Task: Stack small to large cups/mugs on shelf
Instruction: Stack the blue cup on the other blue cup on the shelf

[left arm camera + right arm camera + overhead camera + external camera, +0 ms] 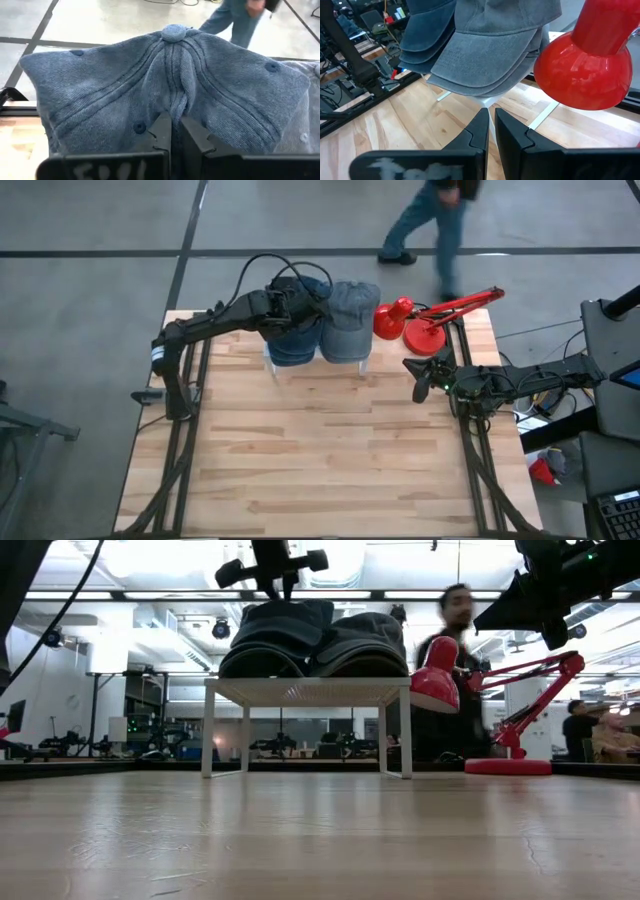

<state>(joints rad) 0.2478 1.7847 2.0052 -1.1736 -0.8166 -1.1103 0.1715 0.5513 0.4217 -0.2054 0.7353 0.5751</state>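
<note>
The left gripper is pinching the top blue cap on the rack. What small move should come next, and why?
Probably open the left gripper and lift clear: its fingers pinch the crown of the top blue cap, which already sits on its stack on the white rack.

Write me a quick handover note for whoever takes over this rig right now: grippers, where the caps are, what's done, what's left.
Left gripper: above the shelf, fingers shut on a fold in the crown of the top blue cap.
Right gripper: idle at the table's right edge beside the red lamp, shut and holding nothing.
Caps: two stacks side by side on the white shelf, the blue stack and the grey stack.
Done: no caps lie on the table.
Left: release the top blue cap and retract; size order cannot be checked from these views.
</note>
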